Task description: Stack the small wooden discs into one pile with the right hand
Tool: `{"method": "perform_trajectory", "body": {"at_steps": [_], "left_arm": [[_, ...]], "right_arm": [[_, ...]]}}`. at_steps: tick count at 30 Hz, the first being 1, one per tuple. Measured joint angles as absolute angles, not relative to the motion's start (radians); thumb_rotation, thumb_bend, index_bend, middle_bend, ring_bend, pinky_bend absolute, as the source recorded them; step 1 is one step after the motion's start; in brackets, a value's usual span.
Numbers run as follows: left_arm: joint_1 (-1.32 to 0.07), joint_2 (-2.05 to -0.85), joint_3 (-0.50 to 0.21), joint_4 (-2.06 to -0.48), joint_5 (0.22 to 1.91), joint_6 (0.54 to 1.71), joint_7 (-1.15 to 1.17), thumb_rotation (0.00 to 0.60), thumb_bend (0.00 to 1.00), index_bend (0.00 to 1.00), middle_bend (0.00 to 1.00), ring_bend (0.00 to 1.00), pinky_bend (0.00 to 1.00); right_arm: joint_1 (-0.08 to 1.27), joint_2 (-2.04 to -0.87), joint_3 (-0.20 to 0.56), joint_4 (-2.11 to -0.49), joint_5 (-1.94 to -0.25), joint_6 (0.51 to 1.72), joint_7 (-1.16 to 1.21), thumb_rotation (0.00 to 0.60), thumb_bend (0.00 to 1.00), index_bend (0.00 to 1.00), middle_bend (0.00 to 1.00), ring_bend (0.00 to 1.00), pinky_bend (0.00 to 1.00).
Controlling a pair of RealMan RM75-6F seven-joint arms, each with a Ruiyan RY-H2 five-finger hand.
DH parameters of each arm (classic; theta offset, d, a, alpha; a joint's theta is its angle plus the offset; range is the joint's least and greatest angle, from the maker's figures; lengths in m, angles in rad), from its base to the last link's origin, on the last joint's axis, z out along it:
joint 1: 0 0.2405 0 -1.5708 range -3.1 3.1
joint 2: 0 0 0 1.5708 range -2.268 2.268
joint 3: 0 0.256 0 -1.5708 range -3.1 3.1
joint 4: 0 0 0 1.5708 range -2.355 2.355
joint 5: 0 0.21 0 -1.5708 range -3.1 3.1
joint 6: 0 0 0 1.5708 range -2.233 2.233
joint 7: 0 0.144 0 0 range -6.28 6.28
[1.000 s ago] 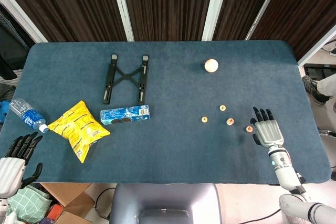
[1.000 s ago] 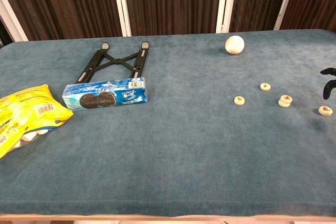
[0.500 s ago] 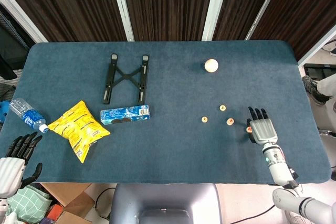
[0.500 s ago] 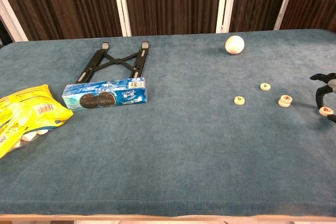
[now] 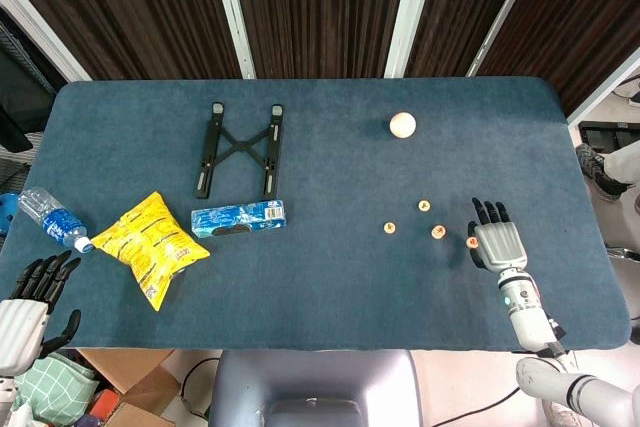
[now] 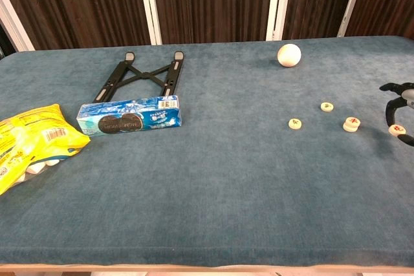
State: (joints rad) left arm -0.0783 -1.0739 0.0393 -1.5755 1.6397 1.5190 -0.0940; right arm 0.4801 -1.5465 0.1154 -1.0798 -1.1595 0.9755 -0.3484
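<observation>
Discs: five small wooden discs on the desk (image 5: 330, 277); one (image 5: 471, 242) pinched in the right hand (image 5: 497, 245), four loose.
Loose discs: nearest a stack of two just left of the held one; far disc (image 5: 424, 205) and left disc (image 5: 389, 228) beyond it.
Right hand: thumb and finger closed on the disc, which looks still down on the cloth in the chest view (image 6: 396, 130).
Coming move: likely leftward onto the nearest stack.
Left hand (image 5: 28, 302): well apart off the desk's left corner, fingers spread, holding nothing.

The chest view's edge cuts off the right hand (image 6: 399, 105), only dark fingers showing around a wooden disc (image 6: 395, 130), whose red mark is too small to read.
</observation>
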Motion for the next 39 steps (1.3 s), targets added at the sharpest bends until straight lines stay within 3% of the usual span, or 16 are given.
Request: {"method": "perform_trajectory", "body": {"at_steps": [15,39], "left_arm": [[-0.079,-1.075,0.038,-1.577,1.634,1.516,-0.085,0.600,0.49,0.00,0.00,0.00,0.07],[-0.078,-1.073,0.040,-1.577,1.637,1.516,-0.089,0.600,0.49,0.00,0.00,0.00,0.07]], "right_arm": [[0.578,-1.551,0.202,-1.220,-1.039,0.944,-0.504,0.600,0.52,0.63,0.05,0.00,0.00],[0.601,-1.561,0.168,-1.215,-0.982,0.945,-0.547,0.600,0.52,0.60,0.05,0.00,0.00]]}}
